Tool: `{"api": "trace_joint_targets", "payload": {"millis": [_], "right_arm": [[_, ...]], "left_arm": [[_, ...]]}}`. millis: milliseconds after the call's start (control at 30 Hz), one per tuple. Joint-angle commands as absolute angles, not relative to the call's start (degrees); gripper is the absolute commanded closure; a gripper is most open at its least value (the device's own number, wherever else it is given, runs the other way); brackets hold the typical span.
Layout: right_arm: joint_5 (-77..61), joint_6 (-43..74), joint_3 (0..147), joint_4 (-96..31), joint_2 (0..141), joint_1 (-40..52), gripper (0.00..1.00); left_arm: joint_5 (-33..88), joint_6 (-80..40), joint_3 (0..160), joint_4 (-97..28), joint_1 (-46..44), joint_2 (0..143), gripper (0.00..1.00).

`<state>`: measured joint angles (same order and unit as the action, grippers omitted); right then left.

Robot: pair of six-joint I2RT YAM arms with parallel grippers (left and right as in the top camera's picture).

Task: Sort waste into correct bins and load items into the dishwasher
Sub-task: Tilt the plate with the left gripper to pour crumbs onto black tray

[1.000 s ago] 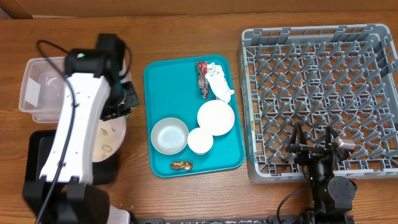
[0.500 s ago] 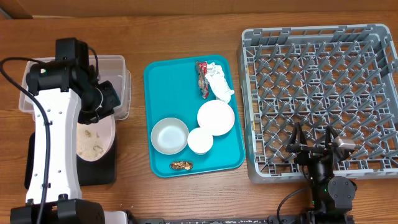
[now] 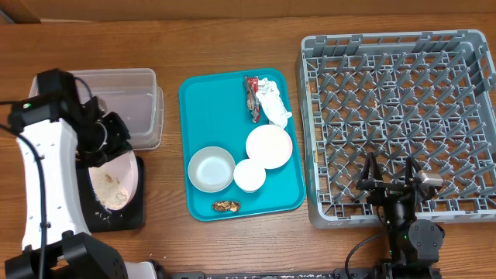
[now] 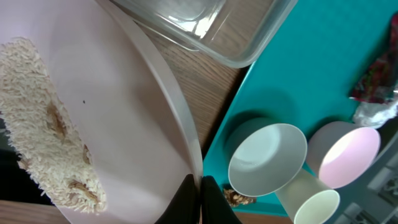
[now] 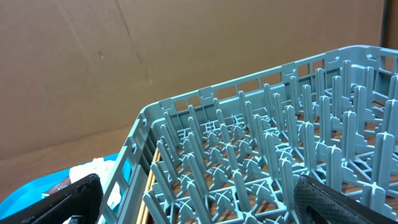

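The plate, rice heaped on its low side, tilts over the black tray at near left, with the left gripper pinching its rim tight. The clear tub sits just beyond. The right gripper is spread wide and empty at the dish rack's near edge.

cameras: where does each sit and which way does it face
overhead: above the table, facing straight down; both arms show
left wrist: on that arm, facing the shut left claw pinching the plate
right wrist: on that arm, facing across the rack; open right claw below
shared: overhead and left wrist show the teal tray
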<state>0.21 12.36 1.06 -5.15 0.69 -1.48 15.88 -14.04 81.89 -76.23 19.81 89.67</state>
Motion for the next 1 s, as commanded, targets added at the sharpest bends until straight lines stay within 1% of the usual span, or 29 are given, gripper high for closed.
{"api": "trace_joint_targets", "payload": {"millis": [0, 300, 433, 867, 967], "right_arm": [[-0.1, 12.1, 0.4, -4.8, 0.2, -1.7, 0.0], [-0.1, 12.1, 0.4, -4.8, 0.2, -1.7, 0.0], [-0.1, 12.1, 0.4, -4.8, 0.2, -1.7, 0.0], [-0.1, 12.1, 0.4, -4.8, 0.2, -1.7, 0.0], [-0.1, 12.1, 0.4, -4.8, 0.2, -1.7, 0.0]], "left_arm": [[22.4, -9.5, 81.8, -76.2, 22.9, 88.8, 0.95], [30.1, -6.1, 81.8, -77.0, 28.2, 88.8, 0.96], [30.6, -5.9, 81.7, -77.8, 31.3, 88.8, 0.96], [41.5, 0.3, 81.7, -81.7, 40.3, 88.8, 0.96], [42.3, 0.9, 81.7, -82.1, 42.3, 88.8, 0.96]]}}
